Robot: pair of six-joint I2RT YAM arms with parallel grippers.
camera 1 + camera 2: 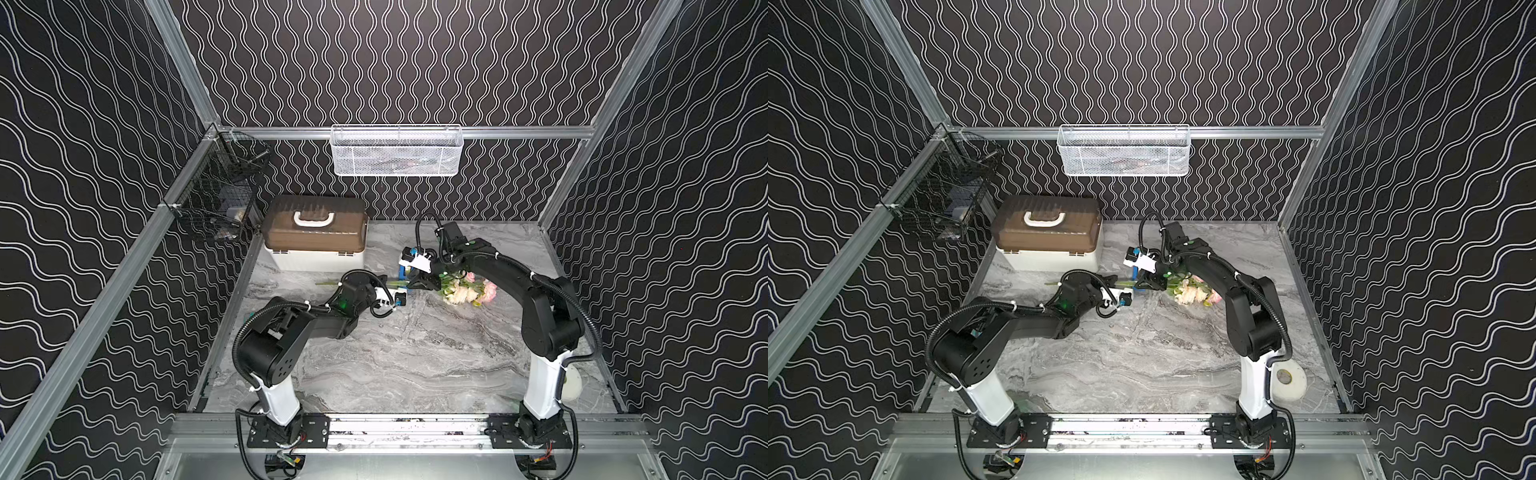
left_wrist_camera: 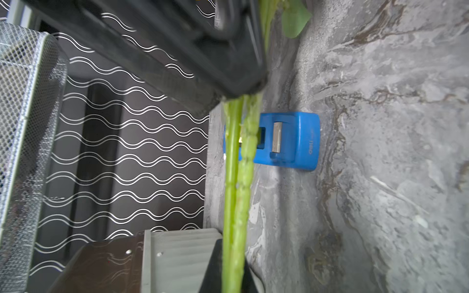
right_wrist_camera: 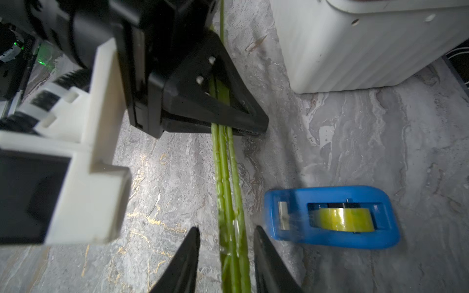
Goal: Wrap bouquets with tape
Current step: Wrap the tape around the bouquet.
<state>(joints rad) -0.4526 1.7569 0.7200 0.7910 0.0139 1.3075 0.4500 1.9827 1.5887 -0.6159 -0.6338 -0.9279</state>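
The bouquet is held up above the back of the marble table, its pink and cream blooms point(image 1: 467, 291) point(image 1: 1192, 293) to the right and its green stems point(image 2: 236, 190) point(image 3: 228, 182) running left. My left gripper point(image 1: 384, 283) point(image 2: 234, 274) is shut on the stems. My right gripper point(image 3: 226, 228) point(image 1: 419, 284) straddles the same stems closer to the blooms, open, with a gap on each side. The tape, a yellowish roll point(image 3: 342, 219), sits in its blue dispenser point(image 3: 330, 215) point(image 2: 291, 142) point(image 1: 402, 272) on the table just behind the stems, touched by neither gripper.
A white case with a brown lid point(image 1: 316, 232) stands at the back left, close to the dispenser. A white mesh basket point(image 1: 395, 151) and a black wire basket point(image 1: 216, 195) hang on the walls. A large white roll point(image 1: 1289, 384) lies by the right arm's base.
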